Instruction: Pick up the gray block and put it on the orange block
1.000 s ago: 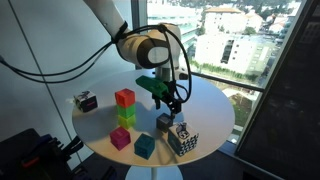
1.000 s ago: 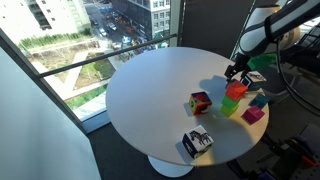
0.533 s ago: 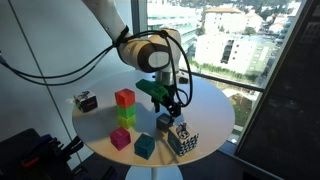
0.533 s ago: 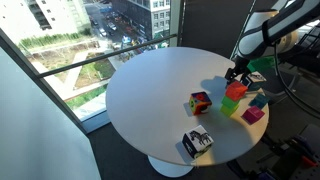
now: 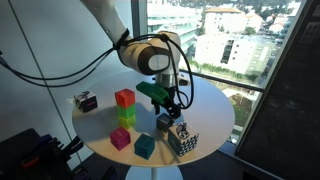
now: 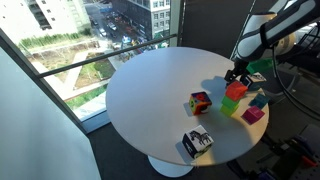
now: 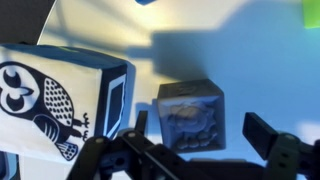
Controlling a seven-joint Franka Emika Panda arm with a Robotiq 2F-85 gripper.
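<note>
The gray block (image 7: 192, 115) is a dark cube on the white table, seen from above in the wrist view. It also shows in an exterior view (image 5: 165, 122) below the gripper. My gripper (image 7: 200, 132) is open, with one finger on each side of the gray block and not touching it. It hangs just above the block in an exterior view (image 5: 171, 101). The orange block (image 5: 125, 98) sits on top of a lime green cube (image 5: 126, 116), to the side of the gripper. It also shows in the other exterior view (image 6: 236, 92).
An owl-patterned black-and-white cube (image 7: 55, 100) stands close beside the gray block (image 5: 182, 138). A magenta cube (image 5: 120, 138) and a teal cube (image 5: 145, 146) lie near the table's front edge. Another patterned cube (image 5: 85, 101) and a multi-coloured cube (image 6: 199, 102) stand apart.
</note>
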